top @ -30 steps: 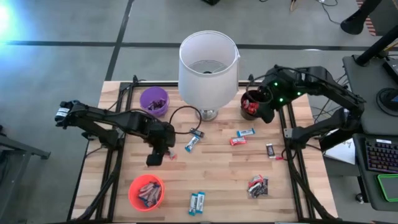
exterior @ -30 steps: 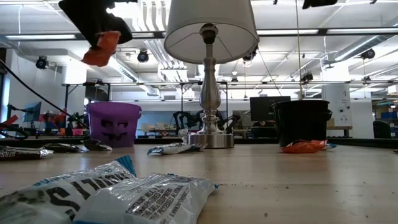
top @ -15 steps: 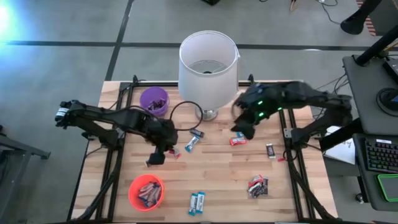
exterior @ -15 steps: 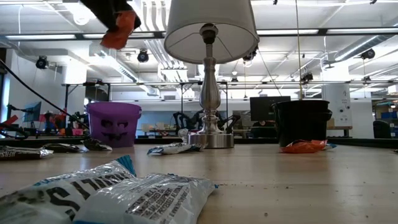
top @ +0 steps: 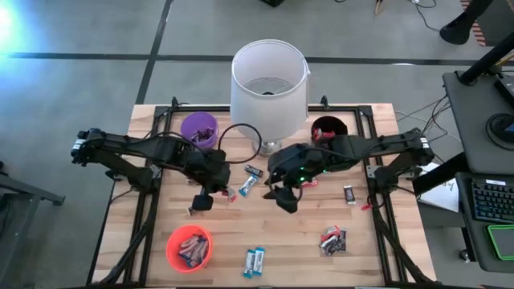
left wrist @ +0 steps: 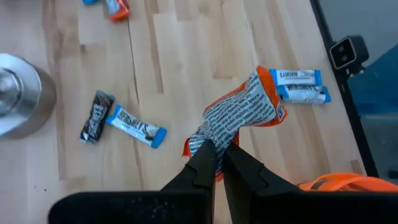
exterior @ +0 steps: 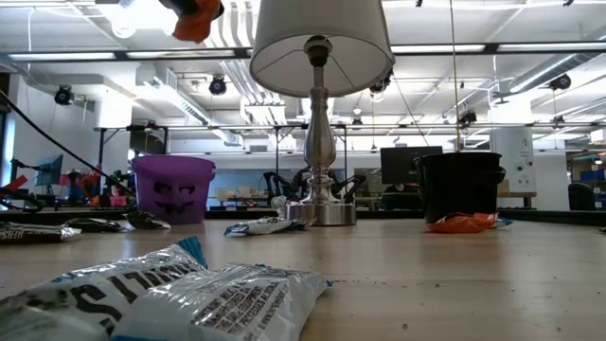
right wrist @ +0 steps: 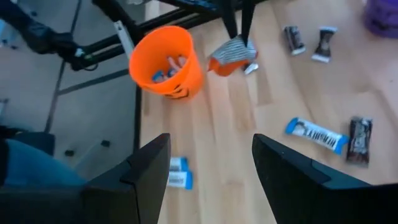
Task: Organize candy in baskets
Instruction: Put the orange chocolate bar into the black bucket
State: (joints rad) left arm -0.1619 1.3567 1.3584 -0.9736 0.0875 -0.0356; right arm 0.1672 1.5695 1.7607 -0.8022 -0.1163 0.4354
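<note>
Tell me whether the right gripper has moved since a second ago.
Yes. In the high view the right gripper was over the black basket beside the lamp; it has swung toward the table's middle, open, in front of the lamp base.

A robotics lab or open workshop hall, not a home. Bare industrial ceiling (exterior: 492, 47) with exposed pipes, ducts and strip lights, seen in the low view. Behind the butcher-block worktop (top: 281, 233), rows of metal frames, dark monitors (exterior: 410, 163) and more equipment stretching far back. From above: polished grey concrete floor (top: 96, 32) marked with dark tape lines, loose cables, a black metal frame bolted around the worktop, and beside it an operator's desk (top: 482, 120) with a keyboard (top: 491, 199). Oddly domestic among all that: a table lamp (top: 269, 80) with white shade.
</note>
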